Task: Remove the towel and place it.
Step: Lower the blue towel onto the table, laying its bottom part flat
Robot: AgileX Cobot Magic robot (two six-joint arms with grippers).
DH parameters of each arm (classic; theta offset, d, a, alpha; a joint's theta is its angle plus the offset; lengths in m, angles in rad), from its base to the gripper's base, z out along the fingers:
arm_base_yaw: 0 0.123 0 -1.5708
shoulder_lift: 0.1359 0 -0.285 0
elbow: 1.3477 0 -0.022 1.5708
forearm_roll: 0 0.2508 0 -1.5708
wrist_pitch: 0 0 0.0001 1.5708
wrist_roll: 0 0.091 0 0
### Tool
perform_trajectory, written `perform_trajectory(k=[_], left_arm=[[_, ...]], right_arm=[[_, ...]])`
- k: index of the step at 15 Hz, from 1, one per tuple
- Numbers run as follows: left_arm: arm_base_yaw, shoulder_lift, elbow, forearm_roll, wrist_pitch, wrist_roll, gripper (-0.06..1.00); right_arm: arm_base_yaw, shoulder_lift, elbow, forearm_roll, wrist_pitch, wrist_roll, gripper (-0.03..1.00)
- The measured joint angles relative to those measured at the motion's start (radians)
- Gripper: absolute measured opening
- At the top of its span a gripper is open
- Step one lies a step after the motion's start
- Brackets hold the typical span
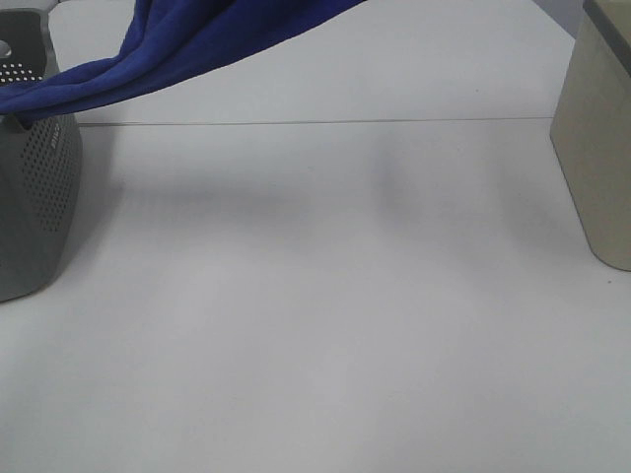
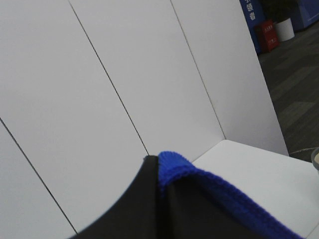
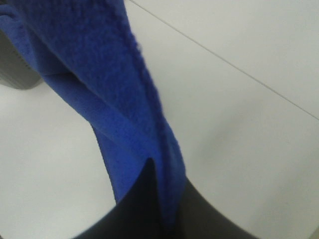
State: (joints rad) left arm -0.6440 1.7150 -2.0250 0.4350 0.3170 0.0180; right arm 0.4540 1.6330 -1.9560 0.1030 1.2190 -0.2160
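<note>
Towel (image 1: 187, 44) was up off the white table (image 1: 315, 325) in the high view, a deep blue band strung from the top edge of the picture down to the left. There its lower end lay over the rim of a grey perforated bin (image 1: 39, 187). A beige box (image 1: 596, 148) stood at the far right, well apart from the cloth. And neither gripper showed from up there: that camera gave the sweep of the cloth and its shadow on the tabletop, nothing of what held it.

Over to the wrist cameras, which filled that in. Left gripper (image 2: 158, 160): dark fingers pressed together, a fold of blue plush pinched between them and poking out just past the tips. Behind it were white wall panels and a corner of the tabletop, none of which the high view caught.

Right gripper (image 3: 152, 167): clamped tight too, this one on an edge of the cloth. From that grip the towel ran away in a twisted strip toward a patch of the grey bin, with bare table beneath it.
</note>
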Motion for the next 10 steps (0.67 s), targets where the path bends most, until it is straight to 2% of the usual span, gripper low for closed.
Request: perform_trajectory(k=[2, 6, 8, 10], left_arm=[[0.007, 0.000, 0.000, 0.000, -0.028, -0.024, 0.00], [0.038, 0.000, 0.000, -0.011, -0.199, -0.034, 0.00], [0.054, 0.001, 0.000, -0.032, -0.240, -0.036, 0.00], [0.056, 0.003, 0.000, -0.030, -0.273, -0.036, 0.00]], right_arm=[[0.000, -0.004, 0.000, -0.047, 0.000, 0.018, 0.01], [0.000, -0.005, -0.108, -0.165, -0.003, 0.021, 0.01], [0.000, -0.007, -0.174, -0.225, -0.033, 0.012, 0.01], [0.000, -0.007, -0.178, -0.276, -0.037, -0.014, 0.01]])
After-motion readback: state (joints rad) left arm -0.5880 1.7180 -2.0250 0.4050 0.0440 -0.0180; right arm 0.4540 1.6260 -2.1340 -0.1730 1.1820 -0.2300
